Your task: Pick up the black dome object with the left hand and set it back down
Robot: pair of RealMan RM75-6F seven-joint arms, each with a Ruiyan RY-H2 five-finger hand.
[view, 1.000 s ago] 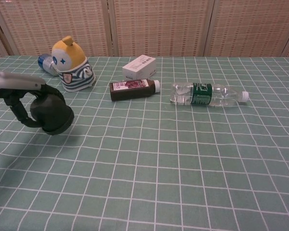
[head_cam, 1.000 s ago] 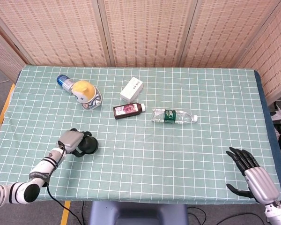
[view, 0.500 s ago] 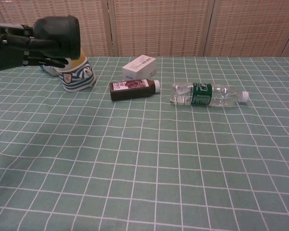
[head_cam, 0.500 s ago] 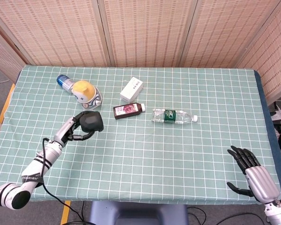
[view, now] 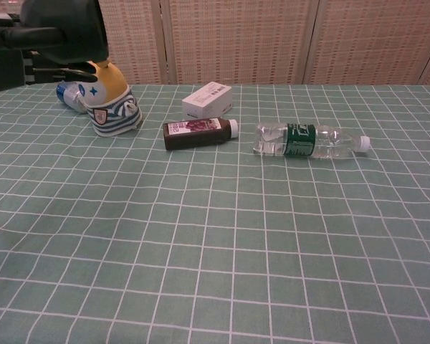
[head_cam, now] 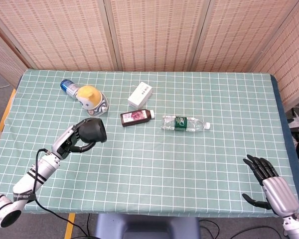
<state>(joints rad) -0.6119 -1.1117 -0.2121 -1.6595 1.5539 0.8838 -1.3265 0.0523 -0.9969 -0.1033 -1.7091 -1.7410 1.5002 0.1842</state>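
My left hand (head_cam: pixel 72 141) grips the black dome object (head_cam: pixel 93 130) and holds it well above the green checked tablecloth, left of the table's middle. In the chest view the dome (view: pixel 64 29) is at the top left corner with the hand's dark fingers (view: pixel 39 37) around it. My right hand (head_cam: pixel 267 184) hangs open over the table's near right corner, with nothing in it. The chest view does not show the right hand.
A yellow-headed toy figure (head_cam: pixel 92 99) and a blue-capped bottle (head_cam: pixel 68 87) lie at the back left. A white box (head_cam: pixel 140 94), a dark red bottle (head_cam: pixel 137 117) and a clear water bottle (head_cam: pixel 185 122) lie near the middle. Wicker screens stand behind.
The left hand has lifted the black dome off the cloth and raised it high. In the last half second it rose a little more. The right hand has barely moved.
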